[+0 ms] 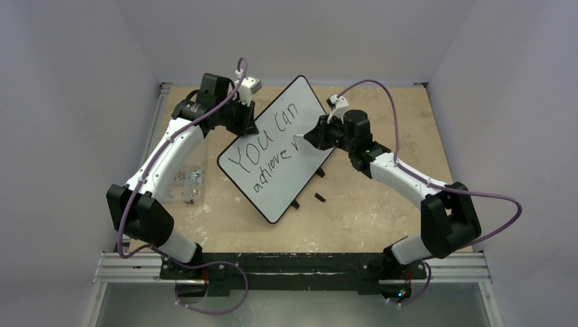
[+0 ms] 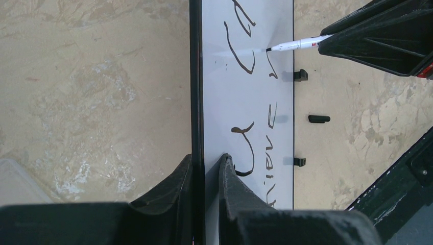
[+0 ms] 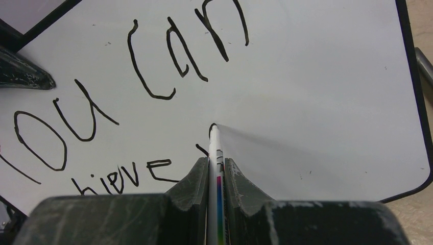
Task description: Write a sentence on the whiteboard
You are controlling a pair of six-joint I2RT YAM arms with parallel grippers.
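Observation:
The whiteboard (image 1: 279,153) lies tilted on the table, with a thin black frame. The sentence (image 1: 269,146) reads "You can" above "achieve" and the first strokes of a further letter. My left gripper (image 2: 205,162) is shut on the whiteboard's edge (image 2: 196,92) at the far left. My right gripper (image 3: 216,162) is shut on a white marker (image 3: 215,148), whose tip touches the board just right of "achieve". The marker also shows in the left wrist view (image 2: 296,45), its tip on the board. The lettering is mostly on the left of the right wrist view (image 3: 168,66).
A small black piece (image 1: 320,197) lies loose on the wooden table near the board's right edge. A clear plastic item (image 1: 187,178) sits left of the board. The board's black feet (image 2: 300,75) stick out along its edge.

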